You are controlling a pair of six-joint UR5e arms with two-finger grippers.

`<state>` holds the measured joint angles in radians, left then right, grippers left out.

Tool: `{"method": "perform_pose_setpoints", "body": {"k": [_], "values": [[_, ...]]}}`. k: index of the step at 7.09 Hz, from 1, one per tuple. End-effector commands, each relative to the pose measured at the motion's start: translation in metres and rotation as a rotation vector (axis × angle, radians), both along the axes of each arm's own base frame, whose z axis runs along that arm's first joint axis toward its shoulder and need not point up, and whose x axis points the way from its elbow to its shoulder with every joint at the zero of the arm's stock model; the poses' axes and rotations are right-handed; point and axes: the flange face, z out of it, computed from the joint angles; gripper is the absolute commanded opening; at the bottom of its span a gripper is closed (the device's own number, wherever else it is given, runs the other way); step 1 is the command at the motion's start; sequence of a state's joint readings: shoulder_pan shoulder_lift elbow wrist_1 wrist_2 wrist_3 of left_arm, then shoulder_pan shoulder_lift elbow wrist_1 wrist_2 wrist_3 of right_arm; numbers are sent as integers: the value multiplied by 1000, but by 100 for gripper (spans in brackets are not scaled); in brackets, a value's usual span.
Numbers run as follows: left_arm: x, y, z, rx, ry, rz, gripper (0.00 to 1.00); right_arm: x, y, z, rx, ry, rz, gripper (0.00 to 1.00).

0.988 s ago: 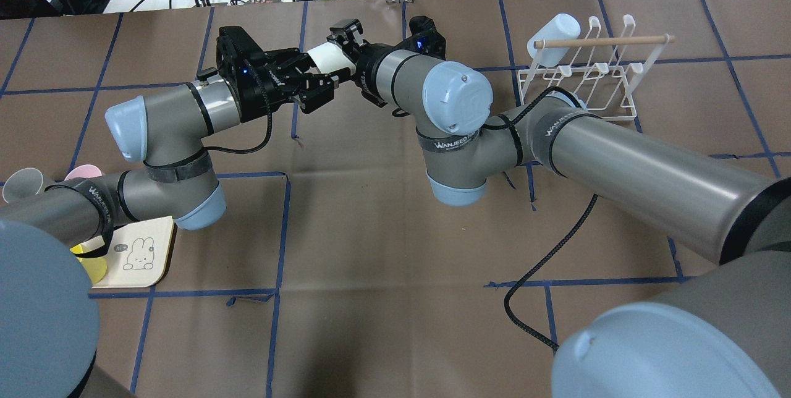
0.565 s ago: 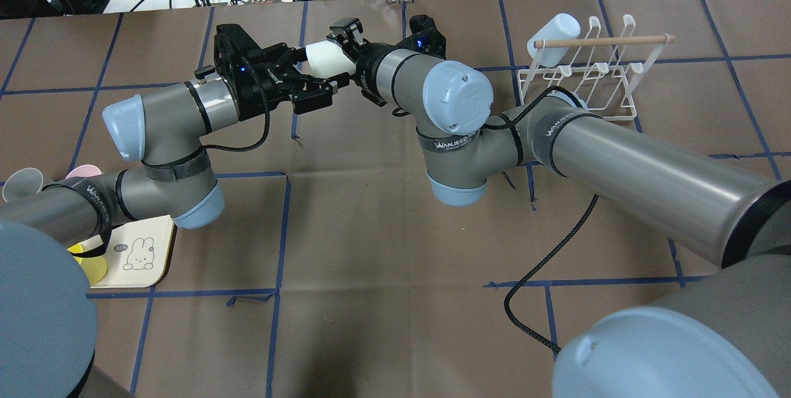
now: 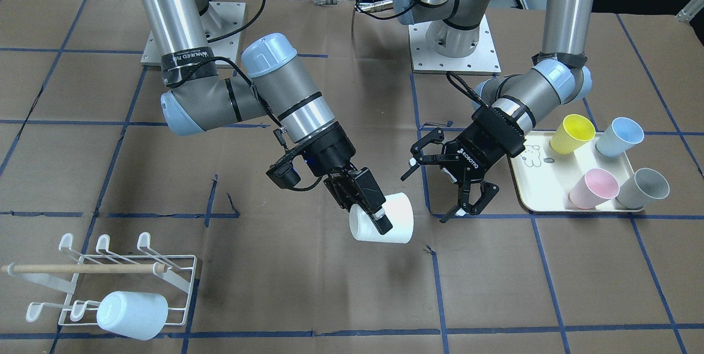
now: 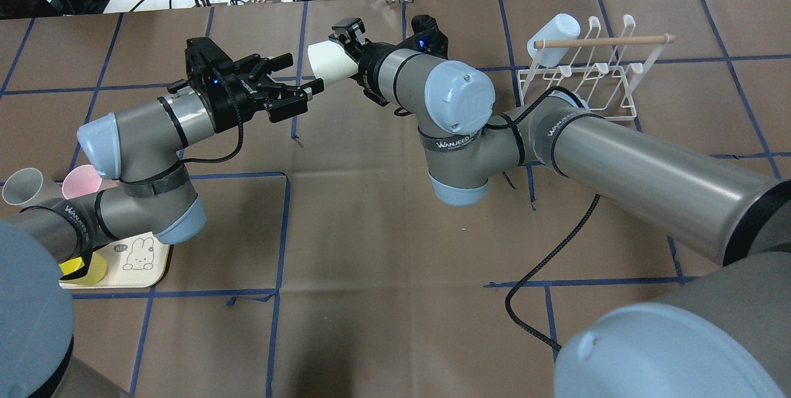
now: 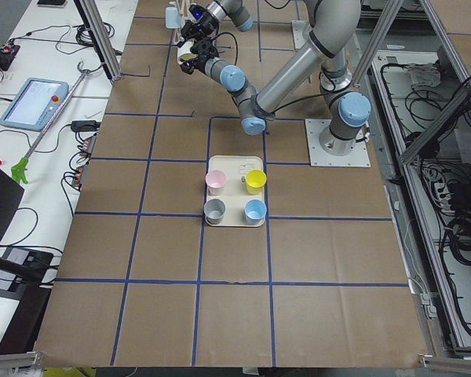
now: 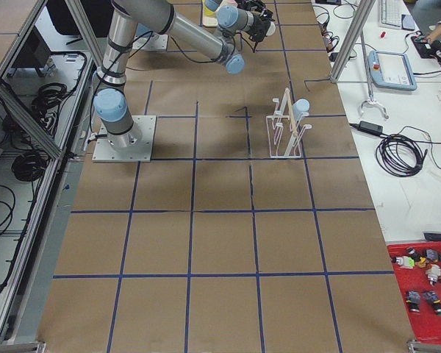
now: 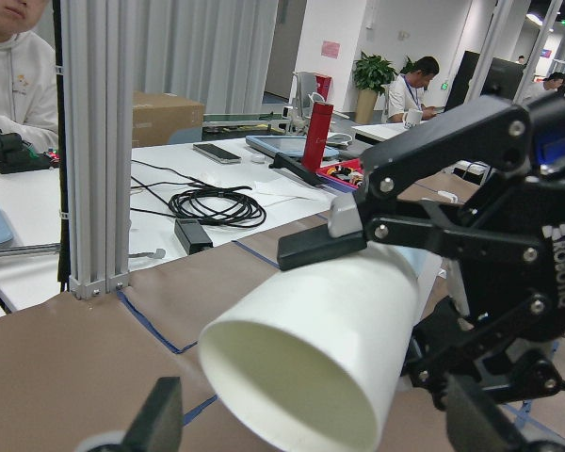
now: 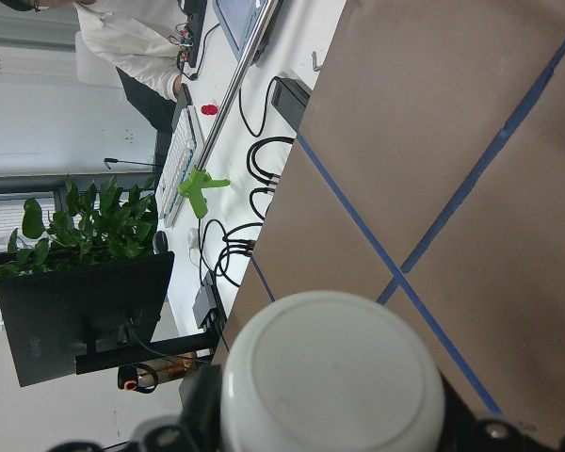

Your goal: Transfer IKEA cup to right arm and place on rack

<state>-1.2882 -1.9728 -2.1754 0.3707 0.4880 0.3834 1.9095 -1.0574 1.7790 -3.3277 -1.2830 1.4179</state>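
**White cup in the right end effector, the left one drawing clear**

Front-facing: the right end effector [image 3: 379,216] is clamping the white plastic cup [image 3: 399,208] by its wall above the brown paper-covered table [image 3: 308,288], mouth pointing at the left end effector [image 3: 424,199], whose fingers are standing spread, just beside the cup and not touching it. Bare table is lying open between the cup and the low white wire rack with its wooden dowel [image 3: 82,269], well apart on the robot's right and carrying a pale-blue cup [image 3: 132,315]. Overhead: a gap is showing between the spread fingers and the cup's rim. 0.6 s ago they were flanking it, and the left end effector has been pulling back toward the cream rectangular tray [image 4: 139,262]. Left wrist: the cup's open mouth is facing the camera, with one black finger pressing along its top.
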Motion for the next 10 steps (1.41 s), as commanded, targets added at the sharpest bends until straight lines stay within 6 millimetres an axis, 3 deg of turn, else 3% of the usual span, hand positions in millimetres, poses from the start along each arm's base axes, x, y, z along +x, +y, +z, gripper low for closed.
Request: {"method": "perform_pose_setpoints", "body": {"k": [1,3,4,5,7,9,10], "values": [[17,-2,6,-11,6,24,99,-24,-14,2,-11,8,-32,39],[23,-21,20,3,0,37,99,-54,-30,2,-45,55,-51,39],[27,-44,37,32,-17,60,99,-74,-38,8,-85,103,-52,39],[26,-66,60,81,-61,108,99,-97,-42,25,-146,156,-27,39],[1,-91,125,265,-264,260,99,-147,-42,48,-284,347,24,39],[-20,-103,174,494,-407,411,99,-199,-37,82,-393,625,120,39],[-23,-101,187,620,-453,468,99,-230,-39,95,-446,780,175,39]]}}
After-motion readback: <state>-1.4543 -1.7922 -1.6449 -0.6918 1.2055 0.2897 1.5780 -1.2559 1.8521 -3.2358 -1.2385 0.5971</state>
